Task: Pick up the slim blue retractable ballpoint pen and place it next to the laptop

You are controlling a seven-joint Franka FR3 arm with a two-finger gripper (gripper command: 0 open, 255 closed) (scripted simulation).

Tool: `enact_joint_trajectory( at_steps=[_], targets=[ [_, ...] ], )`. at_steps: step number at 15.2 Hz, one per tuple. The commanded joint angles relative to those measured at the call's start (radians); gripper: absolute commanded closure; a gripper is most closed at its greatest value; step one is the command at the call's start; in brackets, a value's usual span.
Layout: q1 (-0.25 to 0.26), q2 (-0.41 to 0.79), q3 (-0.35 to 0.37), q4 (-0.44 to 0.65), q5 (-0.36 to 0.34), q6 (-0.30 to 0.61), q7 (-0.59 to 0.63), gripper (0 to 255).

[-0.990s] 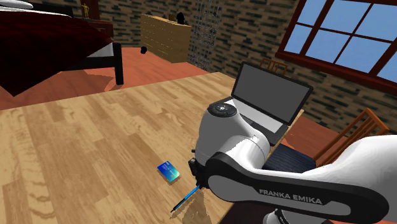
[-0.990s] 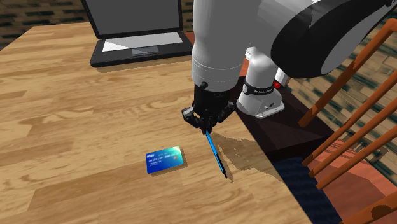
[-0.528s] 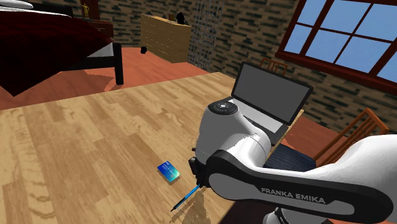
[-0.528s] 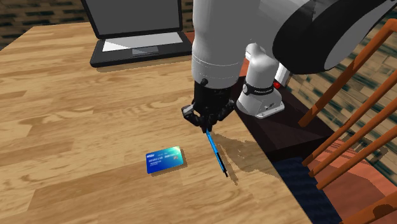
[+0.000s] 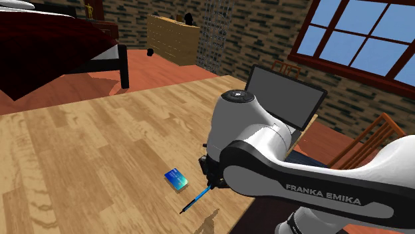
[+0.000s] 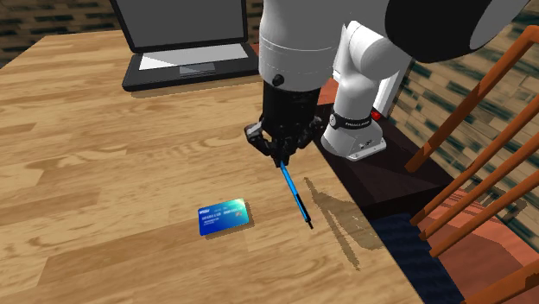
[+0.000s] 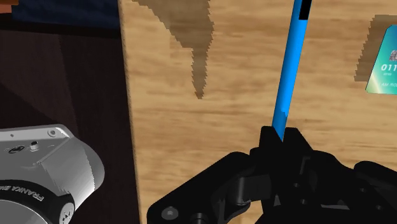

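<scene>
Wrist view first: clamping the slim blue ballpoint pen (image 7: 289, 70) by one end in the all-black two-finger gripper (image 7: 280, 137), with the barrel jutting out well beyond the fingertips. Hanging tilted above the light wooden bench (image 6: 86, 173) in the second exterior view, free tip toward 5 o'clock and shadow lying apart from it, so judged lifted clear.

Carry step in hand. Keep the clamp firm against swing or slip from so end-heavy a hold. Travel smoothly toward 11 o'clock, to the open black laptop (image 6: 186, 65). Lower onto bare wood just beside its base, not onto the keyboard.

Mind the small teal-blue card (image 6: 224, 216) lying flat at 7 o'clock of the gripper, away from that path. Watch the white robot base (image 6: 354, 138) at 3 o'clock and the bench edge close by. Bare wood between pen and laptop, as far as can be told.
</scene>
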Motion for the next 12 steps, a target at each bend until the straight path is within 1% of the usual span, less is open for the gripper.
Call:
enact_joint_trajectory(
  at_steps=[1,12],
  targets=[
    [0.005,-0.012,-0.025,0.014,-0.013,-0.030,-0.001,255],
    [0.010,-0.046,-0.124,0.117,-0.078,-0.178,0.002,255]
  ],
)
